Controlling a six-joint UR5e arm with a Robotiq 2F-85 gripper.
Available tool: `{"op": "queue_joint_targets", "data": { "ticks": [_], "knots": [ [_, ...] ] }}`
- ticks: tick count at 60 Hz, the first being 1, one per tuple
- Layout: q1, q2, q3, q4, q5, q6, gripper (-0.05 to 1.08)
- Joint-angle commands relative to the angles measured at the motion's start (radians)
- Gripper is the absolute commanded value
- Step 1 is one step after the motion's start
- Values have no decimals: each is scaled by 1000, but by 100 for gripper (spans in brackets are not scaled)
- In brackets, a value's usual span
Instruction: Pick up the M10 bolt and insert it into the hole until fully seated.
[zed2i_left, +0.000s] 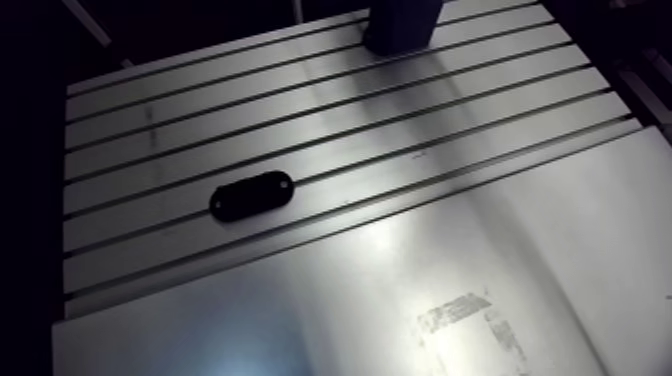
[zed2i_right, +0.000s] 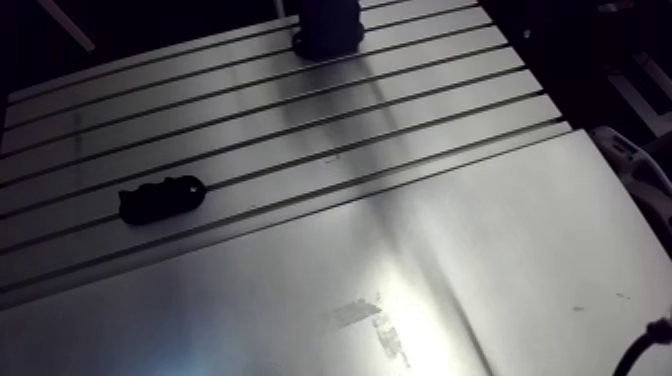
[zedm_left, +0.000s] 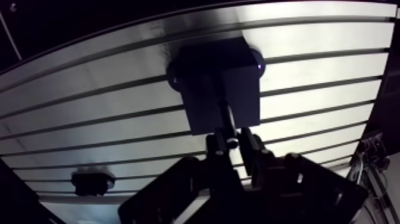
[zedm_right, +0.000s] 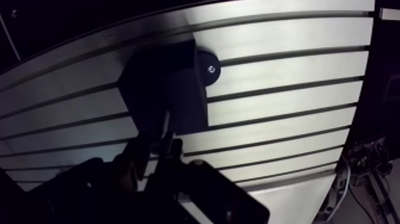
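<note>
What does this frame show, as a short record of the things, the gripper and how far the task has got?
table: slotted table, with a smooth metal sheet along its near side
block: dark block on the far part of the table, directly ahead of the gripper
gripper: gripper low at the block, apparently shut on a thin bolt
bolt: points toward the block
progress: hole hidden in the dim views, so seating cannot be judged
other: black oval piece lies flat on the table, apart from the block
</note>
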Motion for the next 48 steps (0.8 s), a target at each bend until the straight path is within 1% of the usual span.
{"op": "queue_joint_targets", "data": {
  "ticks": [1,48],
  "knots": [
    [-2,1,6,0,0,0,107],
    [-1,-1,9,-1,0,0,107]
  ]
}}
